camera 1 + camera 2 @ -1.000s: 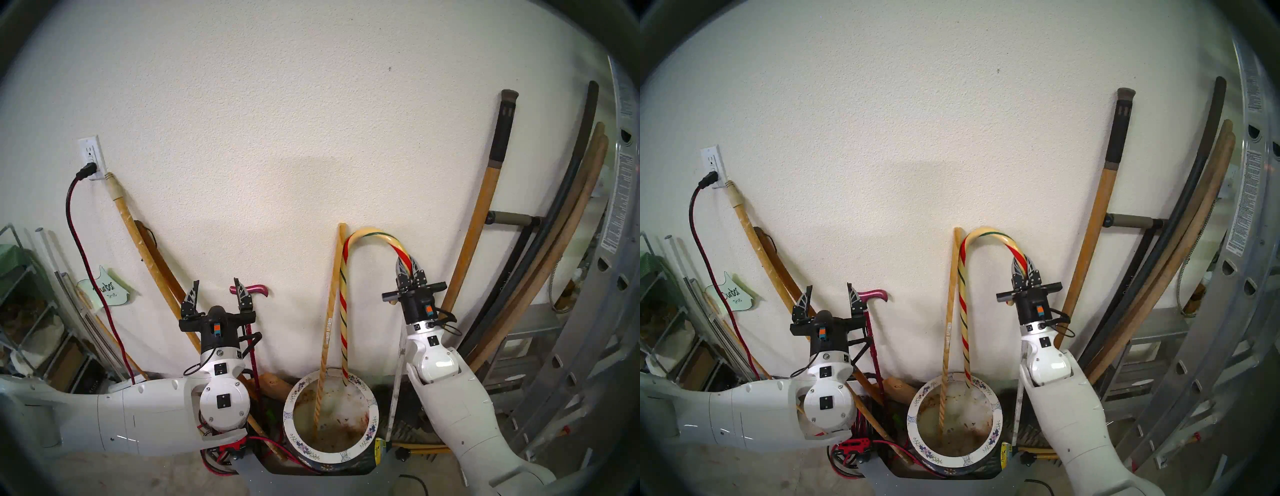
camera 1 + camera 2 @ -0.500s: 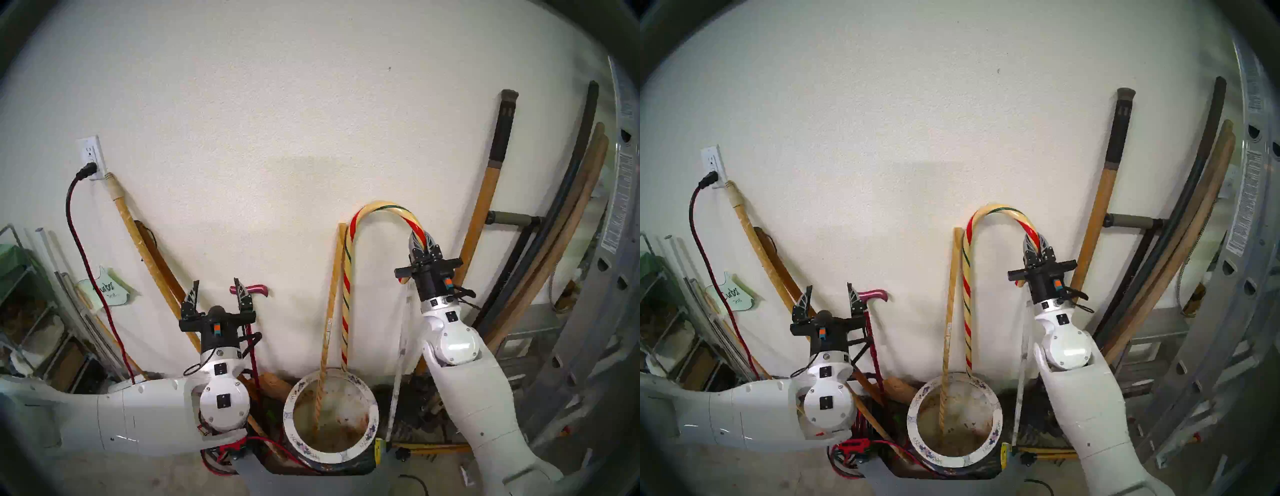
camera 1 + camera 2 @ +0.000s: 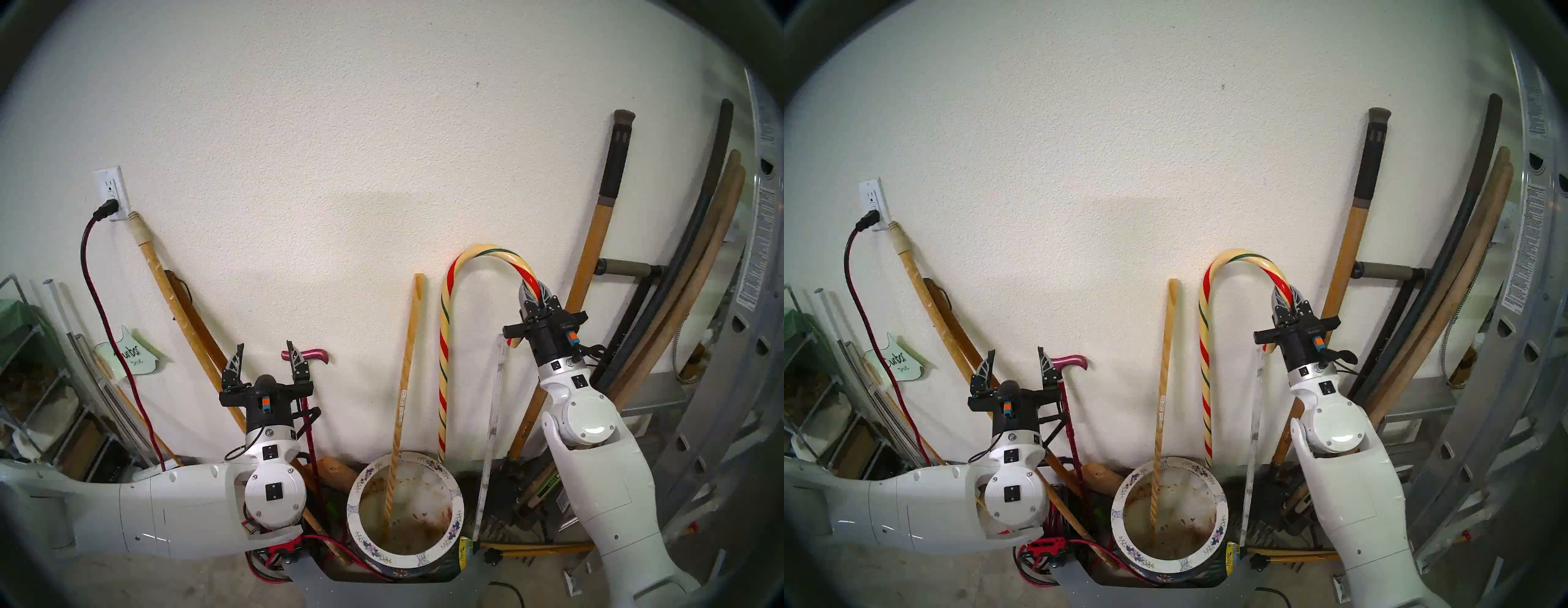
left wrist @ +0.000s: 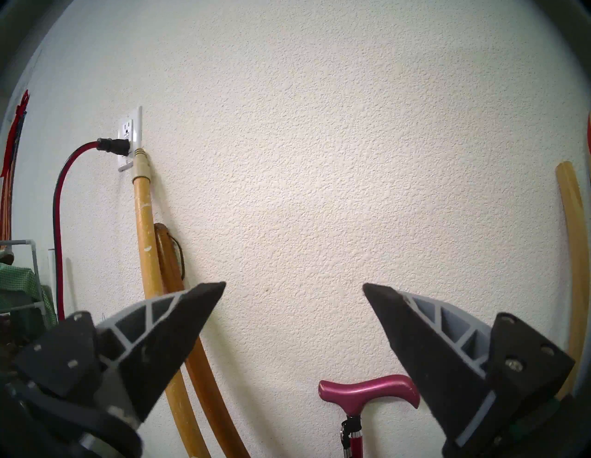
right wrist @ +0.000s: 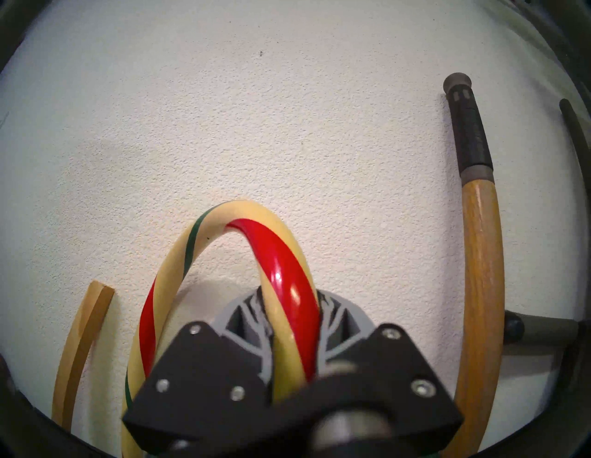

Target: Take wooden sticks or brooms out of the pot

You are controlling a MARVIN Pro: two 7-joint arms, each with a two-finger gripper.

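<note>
Head view: right claw (image 3: 535, 297), clamped on the cane's (image 3: 443, 365) hook end, has lifted it until its foot hangs just above the pot's (image 3: 457, 501) far rim, nearly clear; pole (image 3: 401, 407) remains inside; left claw (image 3: 266, 358) gapes empty.

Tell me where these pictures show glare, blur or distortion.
Right wrist view: glare on the striped cane's red band, and the right end effector's body is blurred. Head views: straight tool handles bow near the rim. Left wrist view: sharp, evenly lit wall.
</note>
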